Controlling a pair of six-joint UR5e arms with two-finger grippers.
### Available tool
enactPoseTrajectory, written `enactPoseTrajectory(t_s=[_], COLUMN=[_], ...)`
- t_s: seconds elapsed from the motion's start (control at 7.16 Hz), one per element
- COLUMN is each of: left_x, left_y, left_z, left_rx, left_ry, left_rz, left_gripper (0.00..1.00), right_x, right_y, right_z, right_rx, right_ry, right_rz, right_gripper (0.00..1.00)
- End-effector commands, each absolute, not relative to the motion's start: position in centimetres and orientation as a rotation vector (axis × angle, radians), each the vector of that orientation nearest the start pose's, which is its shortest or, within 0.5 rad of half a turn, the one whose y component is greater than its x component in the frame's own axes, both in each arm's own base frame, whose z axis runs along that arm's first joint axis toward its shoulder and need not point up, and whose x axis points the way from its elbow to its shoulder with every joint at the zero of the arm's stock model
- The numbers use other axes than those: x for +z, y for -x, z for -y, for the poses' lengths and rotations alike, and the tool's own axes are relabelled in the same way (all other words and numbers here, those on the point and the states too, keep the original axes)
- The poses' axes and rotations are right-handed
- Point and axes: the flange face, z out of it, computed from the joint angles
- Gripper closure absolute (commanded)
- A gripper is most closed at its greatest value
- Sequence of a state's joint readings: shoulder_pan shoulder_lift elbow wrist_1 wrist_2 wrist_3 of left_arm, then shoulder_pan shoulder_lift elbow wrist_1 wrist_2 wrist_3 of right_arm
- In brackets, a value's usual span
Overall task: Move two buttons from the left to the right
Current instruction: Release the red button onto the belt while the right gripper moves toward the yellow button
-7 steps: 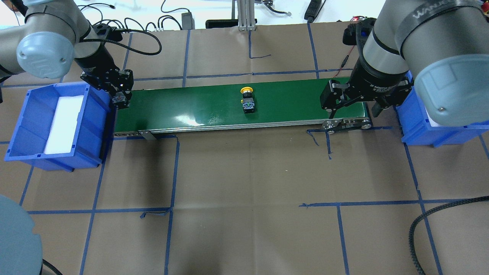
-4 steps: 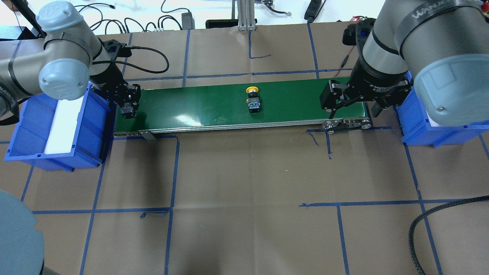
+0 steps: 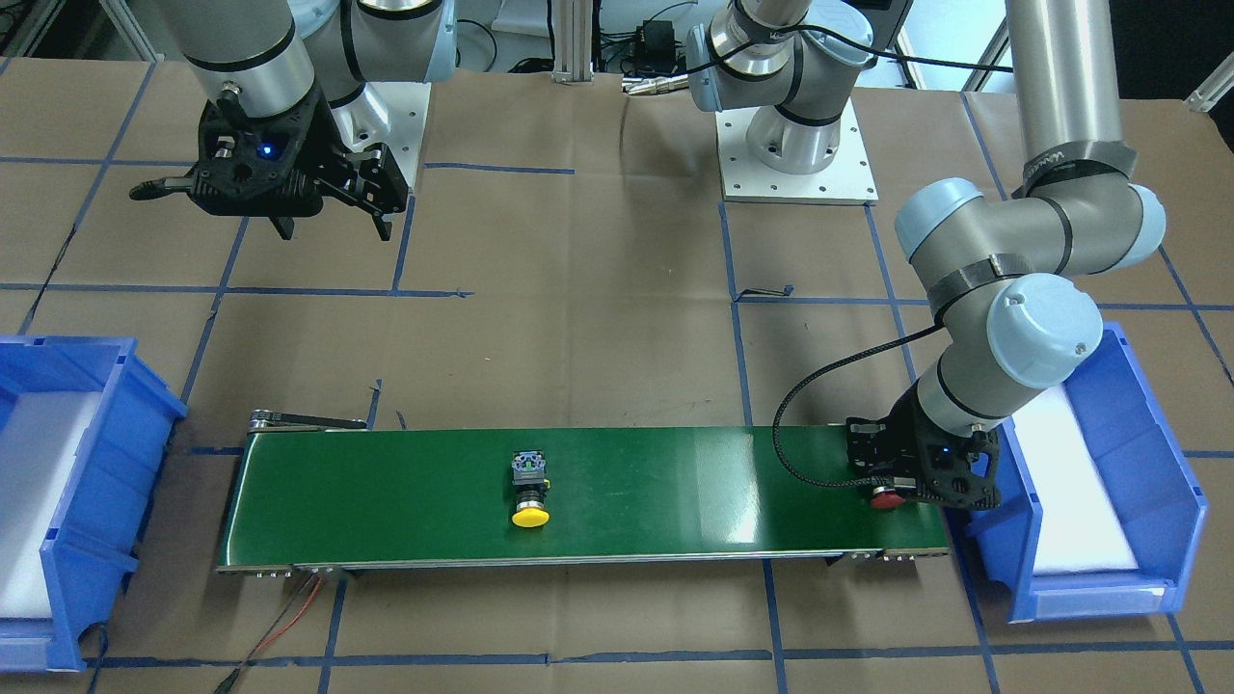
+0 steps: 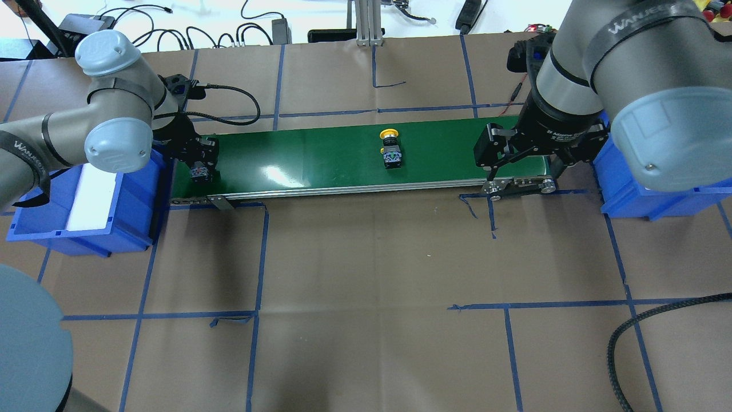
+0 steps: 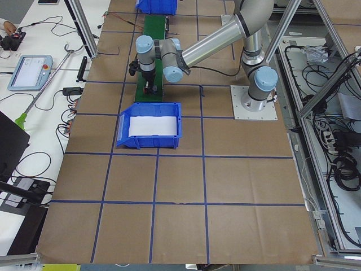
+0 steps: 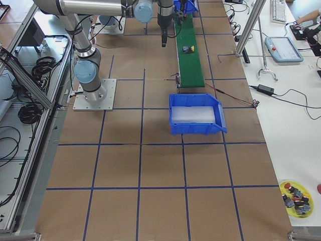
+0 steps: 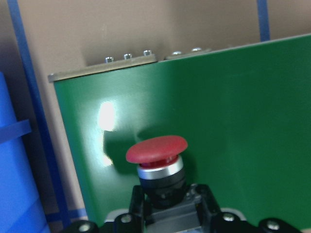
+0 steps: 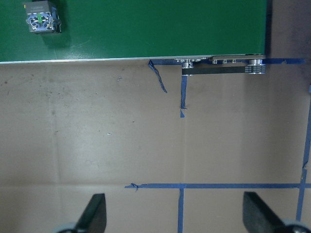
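My left gripper (image 4: pixel 200 165) is shut on the red button (image 7: pixel 156 150), gripping its black body, low over the left end of the green conveyor belt (image 4: pixel 320 160). The front-facing view shows the red cap (image 3: pixel 885 499) under this gripper (image 3: pixel 901 482). The yellow button (image 4: pixel 390 150) lies on its side mid-belt, cap toward the far edge; it also shows in the front-facing view (image 3: pixel 529 493) and at the top left of the right wrist view (image 8: pixel 43 22). My right gripper (image 4: pixel 523 167) hangs open and empty above the table in front of the belt's right part.
A blue bin (image 4: pixel 34 191) with white padding stands at the belt's left end, beside my left gripper. A second blue bin (image 4: pixel 623 197) stands at the right end, under my right arm. Brown paper with blue tape lines covers the table (image 4: pixel 366 286).
My left gripper has lowered over the belt's left end, still holding the red button. The yellow button has travelled right along the belt.
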State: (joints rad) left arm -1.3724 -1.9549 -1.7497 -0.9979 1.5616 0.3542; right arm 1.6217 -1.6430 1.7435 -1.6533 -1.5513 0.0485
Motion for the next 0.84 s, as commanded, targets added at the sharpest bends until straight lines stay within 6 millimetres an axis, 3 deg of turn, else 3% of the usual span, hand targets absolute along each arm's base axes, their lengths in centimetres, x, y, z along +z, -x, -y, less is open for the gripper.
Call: enactPoseTrajectory(t_s=[0.0,0.14,0.28,0.42,0.56,0.7], left_x=[25.3,25.8,25.6,25.8,26.4,28.0], left_y=[1.5,1.4,1.4,1.5,1.3,1.2], left_z=[60.9,61.2,61.2,61.2,61.2,61.2], left_rx=[-0.041,-0.057,-0.050,-0.056,-0.072,-0.110], left_ry=[-0.246,-0.248,-0.248,-0.253,-0.253,-0.257], left_rz=[-3.134,-3.130,-3.132,-3.133,-3.129,-3.118], left_gripper=[0.97,0.96,0.84,0.11,0.01,0.01], right_x=[43.0,42.1,43.5,43.3,42.3,41.2], right_y=[-16.0,-16.0,-16.1,-16.2,-16.3,-16.5], right_z=[46.5,47.8,49.5,51.7,54.8,57.2], right_rx=[0.073,0.099,0.050,0.040,-0.012,-0.076], right_ry=[0.006,0.006,0.007,0.004,0.005,0.003], right_rz=[-3.122,-3.123,-3.123,-3.121,-3.120,-3.115], right_gripper=[0.00,0.00,0.00,0.00,0.00,0.00])
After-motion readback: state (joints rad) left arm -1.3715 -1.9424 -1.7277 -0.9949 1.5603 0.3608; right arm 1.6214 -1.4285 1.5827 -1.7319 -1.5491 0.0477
